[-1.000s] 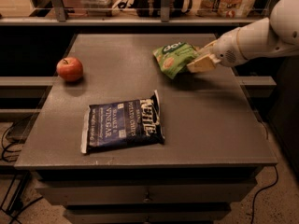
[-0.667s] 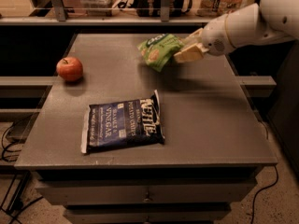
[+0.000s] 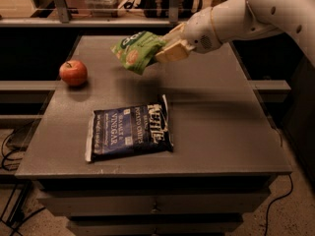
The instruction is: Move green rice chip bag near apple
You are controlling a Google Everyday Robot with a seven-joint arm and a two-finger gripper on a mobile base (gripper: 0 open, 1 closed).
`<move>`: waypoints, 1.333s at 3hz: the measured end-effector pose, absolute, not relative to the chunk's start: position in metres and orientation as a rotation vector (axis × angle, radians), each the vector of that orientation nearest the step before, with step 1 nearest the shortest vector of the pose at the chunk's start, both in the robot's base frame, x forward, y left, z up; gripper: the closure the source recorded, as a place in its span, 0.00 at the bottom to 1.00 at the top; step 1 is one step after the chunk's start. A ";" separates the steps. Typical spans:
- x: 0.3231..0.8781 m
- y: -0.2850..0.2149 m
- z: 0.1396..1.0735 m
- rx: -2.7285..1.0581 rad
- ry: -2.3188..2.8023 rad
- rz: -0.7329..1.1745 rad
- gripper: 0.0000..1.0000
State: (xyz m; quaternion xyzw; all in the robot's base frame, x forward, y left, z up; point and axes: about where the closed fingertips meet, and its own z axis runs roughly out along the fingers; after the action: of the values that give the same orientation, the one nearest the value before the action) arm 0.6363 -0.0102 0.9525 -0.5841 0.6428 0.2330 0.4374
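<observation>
Tool [image 3: 165, 51] grips green rice chip bag [image 3: 134, 53] aloft behind Kettle bag [image 3: 129, 132].

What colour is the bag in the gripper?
Light green rice chip bag, camera view; gripper holds it above table.

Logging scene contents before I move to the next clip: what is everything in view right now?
small light-green crinkly rice chip bag: one, light green with a dark green logo patch, held in the air over the back of the table, right of the apple.
small round red-orange apple: one, red-orange, on the table's back left.
large dark blue Kettle chip bag: one, dark blue with white lettering, lying flat at front centre.
grey table: one, grey, with drawers below.
cables: several, dark, on the floor at both sides.
robot arm: one, white, reaching in from the upper right.
hand: one, pale tan, shut on the bag's right edge.
</observation>
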 end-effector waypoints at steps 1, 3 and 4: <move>0.622 0.024 0.941 -1.497 1.568 0.649 0.82; 0.616 0.059 0.897 -1.520 1.621 0.719 0.36; 0.622 0.066 0.881 -1.494 1.663 0.724 0.12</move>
State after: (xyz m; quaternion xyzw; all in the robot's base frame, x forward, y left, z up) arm 0.6223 0.0660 0.8815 -0.5866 0.6531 0.2841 0.3855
